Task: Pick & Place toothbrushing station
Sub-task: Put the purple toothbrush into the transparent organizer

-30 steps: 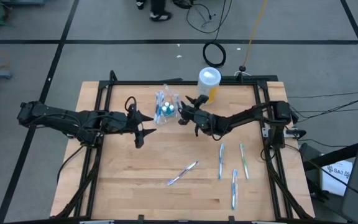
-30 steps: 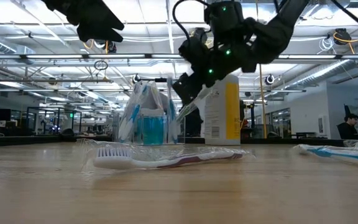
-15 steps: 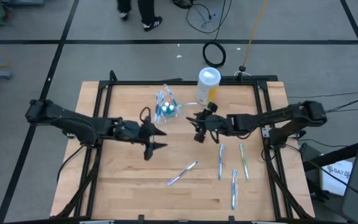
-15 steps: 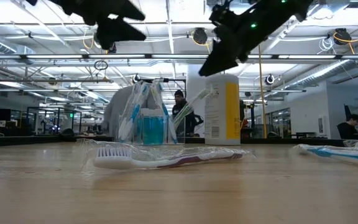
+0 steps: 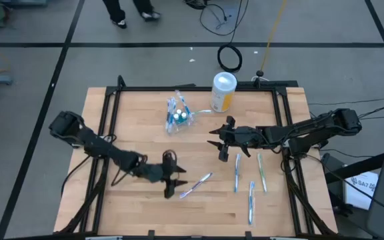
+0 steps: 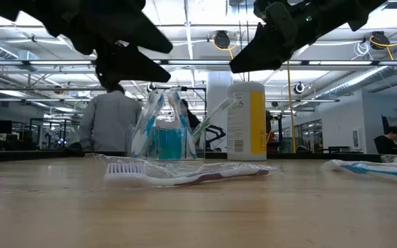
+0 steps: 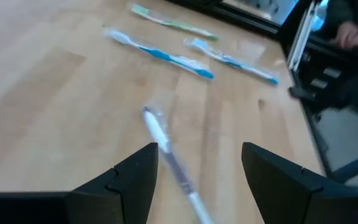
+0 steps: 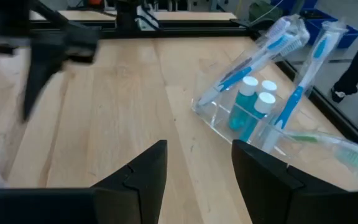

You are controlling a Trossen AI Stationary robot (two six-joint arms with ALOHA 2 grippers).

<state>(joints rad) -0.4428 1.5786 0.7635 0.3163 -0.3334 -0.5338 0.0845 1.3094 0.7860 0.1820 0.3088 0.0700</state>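
Note:
The clear plastic cup [image 5: 179, 115] stands at the table's far middle. It holds pale blue and white toothbrushes and small teal bottles with white caps, and a green-headed toothbrush [image 6: 212, 117] leans out over its rim. A wrapped white and purple toothbrush [image 5: 197, 185] lies flat on the table at the near middle. Three more toothbrushes [image 5: 237, 172] lie at the near right. My left gripper [image 5: 177, 183] is open and hovers above the purple toothbrush's near-left end [image 7: 166, 149]. My right gripper [image 5: 215, 148] is open and empty, in the air to the near right of the cup.
A yellow canister with a white lid [image 5: 223, 92] stands to the far right of the cup. A black frame [image 5: 112, 100] runs along the table's edges. A person stands in the room beyond the table [image 6: 109, 124]. Bare wood lies at the near left.
My left gripper has gone from beside the cup toward the table's near edge and right, to above the purple toothbrush. My right gripper has drawn back from the cup toward the right and near edges. The green-headed toothbrush stays leaning in the cup.

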